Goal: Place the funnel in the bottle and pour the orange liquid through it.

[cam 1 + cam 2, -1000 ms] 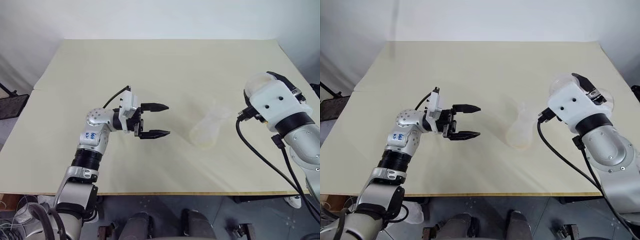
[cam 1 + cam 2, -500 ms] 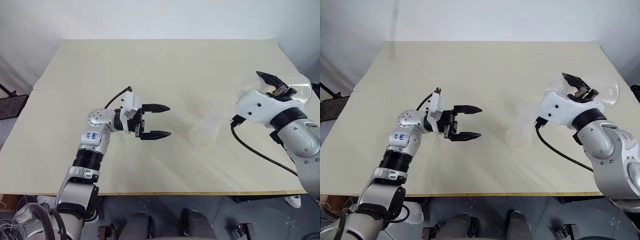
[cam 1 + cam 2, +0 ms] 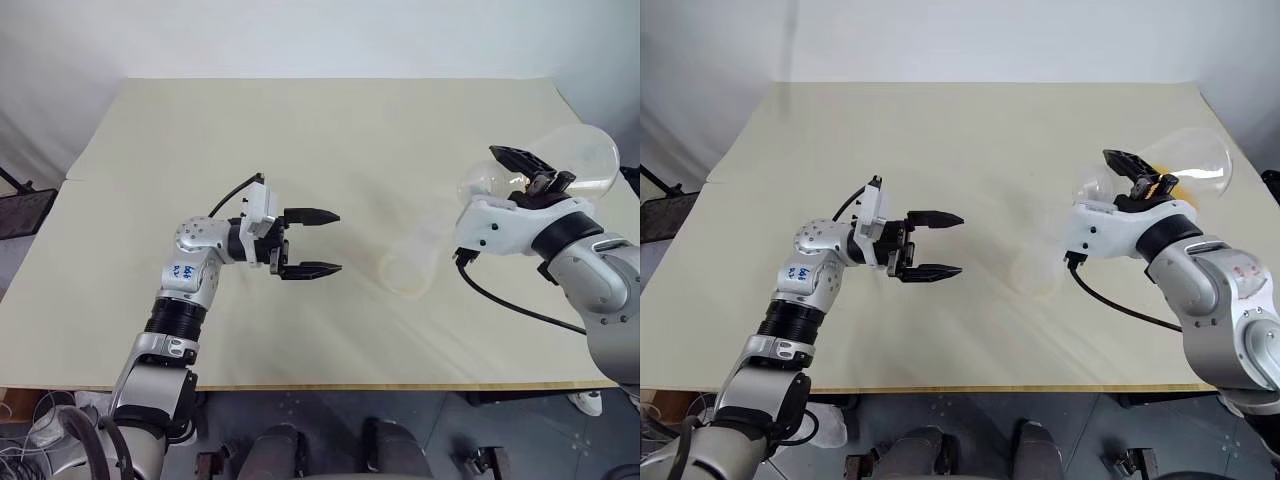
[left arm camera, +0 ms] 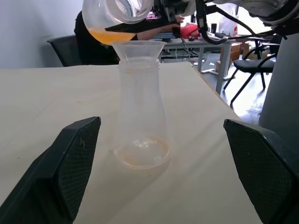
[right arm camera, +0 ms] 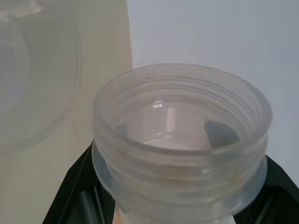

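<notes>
Clamped on the round flask [image 3: 575, 160] of orange liquid [image 4: 110, 36], right gripper [image 3: 530, 170] is tipping toward the funnel [image 4: 137, 49] in the bottle [image 4: 140, 112] (left gripper [image 3: 310, 241] idling wide open), so I'm judging pouring comes next.

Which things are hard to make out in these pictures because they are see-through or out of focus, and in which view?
In the left eye view the clear bottle nearly melts into the pale table. In the left wrist view the left gripper's fingers are big, dark and soft-edged, while bottle, funnel and orange liquid read clearly. In the right wrist view a threaded neck sits close and hazy.
</notes>
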Robot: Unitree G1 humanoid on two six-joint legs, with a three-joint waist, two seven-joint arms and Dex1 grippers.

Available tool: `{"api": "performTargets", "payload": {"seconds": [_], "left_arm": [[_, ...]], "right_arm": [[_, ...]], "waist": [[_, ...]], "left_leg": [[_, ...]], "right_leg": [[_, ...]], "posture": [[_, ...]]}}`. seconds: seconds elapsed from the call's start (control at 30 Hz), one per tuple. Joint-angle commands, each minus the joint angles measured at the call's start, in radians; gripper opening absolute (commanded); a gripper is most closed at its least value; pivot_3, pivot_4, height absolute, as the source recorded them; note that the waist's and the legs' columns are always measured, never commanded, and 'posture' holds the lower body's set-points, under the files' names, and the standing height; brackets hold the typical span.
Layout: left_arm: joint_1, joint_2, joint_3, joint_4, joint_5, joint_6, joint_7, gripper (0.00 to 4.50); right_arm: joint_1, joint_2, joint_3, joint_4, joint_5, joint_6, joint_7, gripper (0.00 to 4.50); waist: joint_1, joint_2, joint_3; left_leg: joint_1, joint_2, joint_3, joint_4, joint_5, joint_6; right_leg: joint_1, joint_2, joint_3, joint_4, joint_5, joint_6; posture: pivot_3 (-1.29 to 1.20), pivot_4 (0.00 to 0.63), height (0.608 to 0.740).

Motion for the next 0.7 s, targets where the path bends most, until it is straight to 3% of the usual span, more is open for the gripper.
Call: {"api": "performTargets", "payload": {"seconds": [0.03,0.7], "left_arm": [[-0.011,0.003,0.004,-0.033,-0.001,0.0,-0.001,4.5],[0.071,0.021,0.002,-0.118,-0.003,0.061,0.018,4.5]], "right_arm": [[0.002,0.016,-0.021,0.002,-0.064,-0.055,0.005,2.51],[0.002,0.107,-0.053,0.074,-0.205,-0.21,0.062,2.51]], "waist": [[0.0,0.0,0.0],[-0.001,0.0,0.0]], "left_leg": [[0.0,0.0,0.0,0.0,0.0,0.0],[0.0,0.0,0.0,0.0,0.0,0.0]], "right_leg": [[0.0,0.0,0.0,0.0,0.0,0.0],[0.0,0.0,0.0,0.0,0.0,0.0]], "posture": [[0.0,0.15,0.74],[0.0,0.15,0.74]]}}
